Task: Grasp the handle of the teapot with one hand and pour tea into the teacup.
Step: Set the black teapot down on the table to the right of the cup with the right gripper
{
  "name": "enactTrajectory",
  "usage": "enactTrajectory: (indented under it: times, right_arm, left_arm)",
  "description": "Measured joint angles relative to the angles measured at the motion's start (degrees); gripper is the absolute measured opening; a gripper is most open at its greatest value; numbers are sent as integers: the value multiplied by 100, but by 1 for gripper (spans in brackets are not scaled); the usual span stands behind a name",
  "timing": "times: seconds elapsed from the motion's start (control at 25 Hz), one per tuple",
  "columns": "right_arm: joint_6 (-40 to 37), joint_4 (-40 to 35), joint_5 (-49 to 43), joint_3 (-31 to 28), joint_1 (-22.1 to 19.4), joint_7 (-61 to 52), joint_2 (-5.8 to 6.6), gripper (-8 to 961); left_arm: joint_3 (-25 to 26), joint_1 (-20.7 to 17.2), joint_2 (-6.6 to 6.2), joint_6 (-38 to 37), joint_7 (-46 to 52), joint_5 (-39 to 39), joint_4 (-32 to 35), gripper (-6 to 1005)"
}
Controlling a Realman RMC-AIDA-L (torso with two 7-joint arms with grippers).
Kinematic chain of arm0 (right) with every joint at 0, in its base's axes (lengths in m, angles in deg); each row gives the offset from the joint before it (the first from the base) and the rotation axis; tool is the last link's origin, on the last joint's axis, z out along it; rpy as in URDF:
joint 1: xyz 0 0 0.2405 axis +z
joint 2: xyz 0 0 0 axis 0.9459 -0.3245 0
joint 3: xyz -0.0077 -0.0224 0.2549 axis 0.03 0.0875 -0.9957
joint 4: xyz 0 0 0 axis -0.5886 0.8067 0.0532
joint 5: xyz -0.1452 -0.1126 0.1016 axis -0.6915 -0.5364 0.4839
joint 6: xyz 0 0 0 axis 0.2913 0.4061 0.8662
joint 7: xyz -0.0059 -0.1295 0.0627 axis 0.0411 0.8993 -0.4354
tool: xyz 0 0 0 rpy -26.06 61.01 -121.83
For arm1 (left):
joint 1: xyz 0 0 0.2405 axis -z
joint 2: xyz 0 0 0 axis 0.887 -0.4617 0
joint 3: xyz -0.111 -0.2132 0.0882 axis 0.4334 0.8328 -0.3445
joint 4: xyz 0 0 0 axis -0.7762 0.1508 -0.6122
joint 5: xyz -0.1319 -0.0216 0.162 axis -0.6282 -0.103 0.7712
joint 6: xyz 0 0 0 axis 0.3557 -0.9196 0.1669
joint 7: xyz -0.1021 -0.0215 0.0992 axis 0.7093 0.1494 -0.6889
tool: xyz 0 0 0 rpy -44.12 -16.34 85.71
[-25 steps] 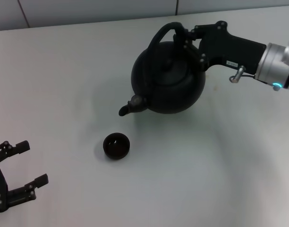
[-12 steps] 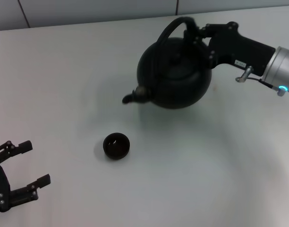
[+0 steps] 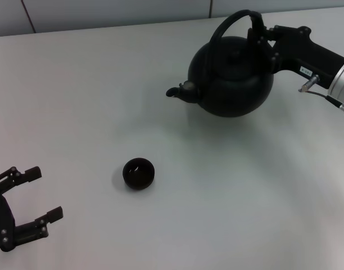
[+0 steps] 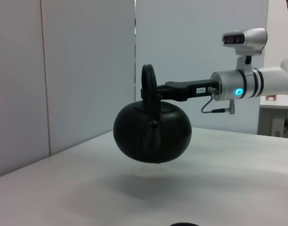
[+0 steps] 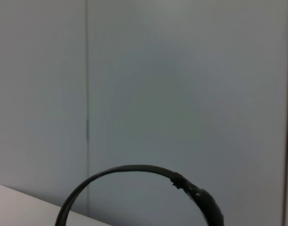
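The round matte-black teapot [image 3: 231, 79] hangs in the air above the table at the far right, spout pointing left, body level. My right gripper [image 3: 261, 35] is shut on its arched black handle [image 3: 235, 22] near the right end. The left wrist view shows the teapot [image 4: 152, 133] clear of the table with the handle [image 4: 148, 85] held from the right. The right wrist view shows only the handle's arch [image 5: 134, 175]. The small black teacup [image 3: 138, 172] stands on the table, left of and nearer than the teapot. My left gripper [image 3: 32, 194] is open and idle at the near left.
The white table [image 3: 228, 197] spreads under everything. A grey panelled wall [image 4: 87, 70] rises behind its far edge. A faint round mark [image 4: 151, 172] lies on the table below the teapot.
My right gripper has carried the teapot to the right and away from the teacup, and the pot has come back from a tilt to level. The left arm has barely moved.
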Motion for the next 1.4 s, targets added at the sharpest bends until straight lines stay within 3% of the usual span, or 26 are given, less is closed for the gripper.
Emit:
enactTrajectory:
  times: [0.28,1.4]
  right_arm:
    - [429,77,0,-31,-10,-50,0,93]
    - [924,241,-4,-231,-120,-26,1,94]
  left_arm:
    - [0,0,10,0,0,0,0,862]
    - [0,17,22,5,0,9,0,862]
